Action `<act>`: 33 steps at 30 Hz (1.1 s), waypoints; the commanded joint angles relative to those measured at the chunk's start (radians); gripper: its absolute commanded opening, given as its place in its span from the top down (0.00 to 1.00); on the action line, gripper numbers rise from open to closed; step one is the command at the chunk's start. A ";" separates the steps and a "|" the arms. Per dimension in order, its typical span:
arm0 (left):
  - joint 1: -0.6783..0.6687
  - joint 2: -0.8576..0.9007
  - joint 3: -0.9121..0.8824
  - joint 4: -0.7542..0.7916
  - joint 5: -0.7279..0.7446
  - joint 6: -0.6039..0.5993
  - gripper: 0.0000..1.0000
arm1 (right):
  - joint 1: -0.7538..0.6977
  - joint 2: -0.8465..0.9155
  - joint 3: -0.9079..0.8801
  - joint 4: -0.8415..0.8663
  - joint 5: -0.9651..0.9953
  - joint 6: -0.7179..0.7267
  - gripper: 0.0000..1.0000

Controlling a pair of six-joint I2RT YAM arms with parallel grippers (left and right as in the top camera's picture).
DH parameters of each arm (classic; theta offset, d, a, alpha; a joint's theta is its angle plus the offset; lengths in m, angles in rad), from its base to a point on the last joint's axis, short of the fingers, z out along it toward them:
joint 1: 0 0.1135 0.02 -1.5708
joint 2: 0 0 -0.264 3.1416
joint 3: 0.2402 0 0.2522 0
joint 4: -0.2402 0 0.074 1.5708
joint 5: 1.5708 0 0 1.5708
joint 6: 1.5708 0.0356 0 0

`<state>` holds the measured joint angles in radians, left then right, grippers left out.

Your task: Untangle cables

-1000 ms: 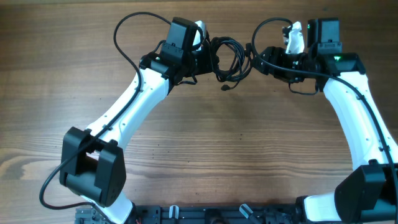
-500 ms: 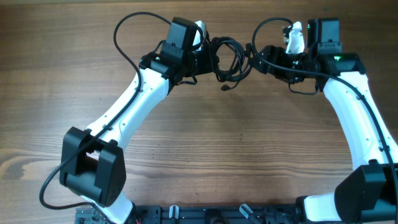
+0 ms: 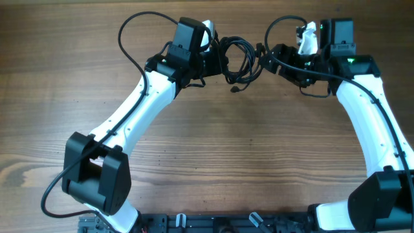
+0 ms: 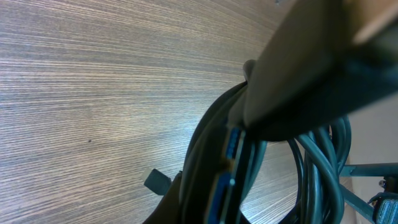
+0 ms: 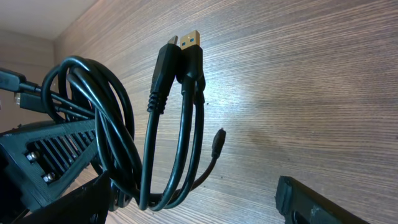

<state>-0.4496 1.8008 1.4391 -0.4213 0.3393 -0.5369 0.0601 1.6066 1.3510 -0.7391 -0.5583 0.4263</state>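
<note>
Cables (image 3: 237, 62): looped clump, 12 o'clock above table (image 3: 213, 162), seemingly not yet untangled.
Left gripper (image 3: 217, 59), at the clump's 9 o'clock: clamped on it.
Right gripper (image 3: 264, 57), at its 3 o'clock: jaws just spread wide, holding nothing. Regrasp likely next.

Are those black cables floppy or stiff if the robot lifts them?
Probably floppy: the cables curl in loose loops. Likely light: they are thin cords, and the left gripper alone pinches the bundle. The plug ends might swing and snag.
</note>
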 commanded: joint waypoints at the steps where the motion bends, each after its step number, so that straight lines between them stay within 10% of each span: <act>1: 0.000 0.000 -0.002 0.011 0.023 0.005 0.96 | -0.001 0.021 0.016 0.005 0.009 0.029 0.14; 33: 0.021 -0.008 -0.001 0.146 0.039 0.033 0.96 | -0.002 0.021 0.016 0.077 -0.068 0.043 0.15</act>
<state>-0.4484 1.8008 1.4391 -0.2977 0.3431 -0.5308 0.0601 1.6066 1.3510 -0.6819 -0.5678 0.4709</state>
